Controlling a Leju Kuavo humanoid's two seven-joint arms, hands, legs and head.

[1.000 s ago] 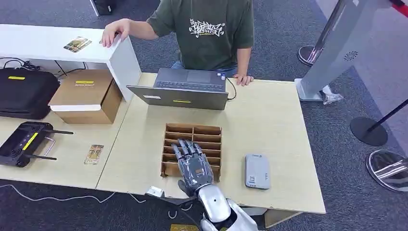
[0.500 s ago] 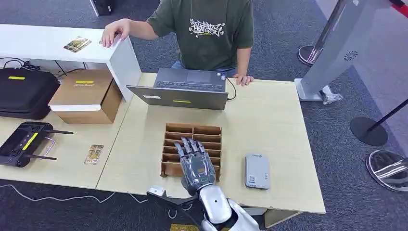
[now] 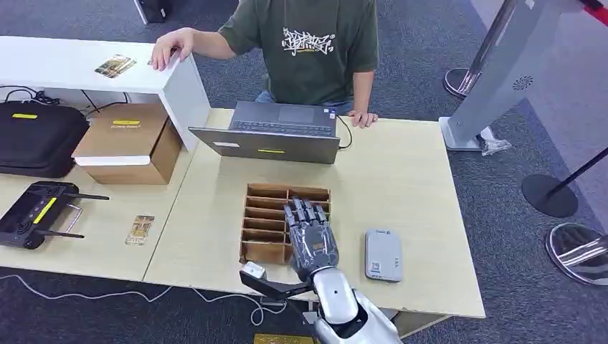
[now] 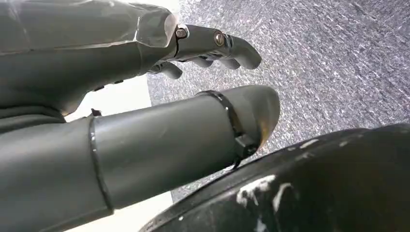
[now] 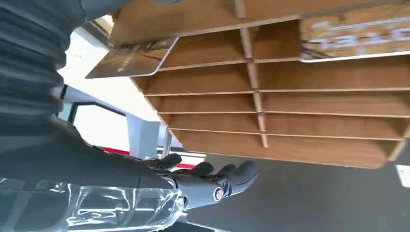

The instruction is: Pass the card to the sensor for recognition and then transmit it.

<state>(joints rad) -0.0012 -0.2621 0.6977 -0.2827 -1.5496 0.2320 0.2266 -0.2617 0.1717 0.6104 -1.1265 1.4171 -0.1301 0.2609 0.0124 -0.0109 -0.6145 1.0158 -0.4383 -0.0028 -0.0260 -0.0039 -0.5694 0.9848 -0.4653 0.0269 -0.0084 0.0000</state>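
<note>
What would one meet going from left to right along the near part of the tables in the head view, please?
Black controller → loose card → wooden slotted organizer → right hand → grey sensor.

My head camera looks forward and down on the table (image 3: 401, 172), the wooden rack (image 3: 269, 218) near six o'clock. My right wrist camera sits close behind my right hand (image 5: 212, 186), facing that same rack (image 5: 290, 111). My left wrist camera, behind my left hand (image 4: 145, 96), faces carpet (image 4: 338, 58).
</note>
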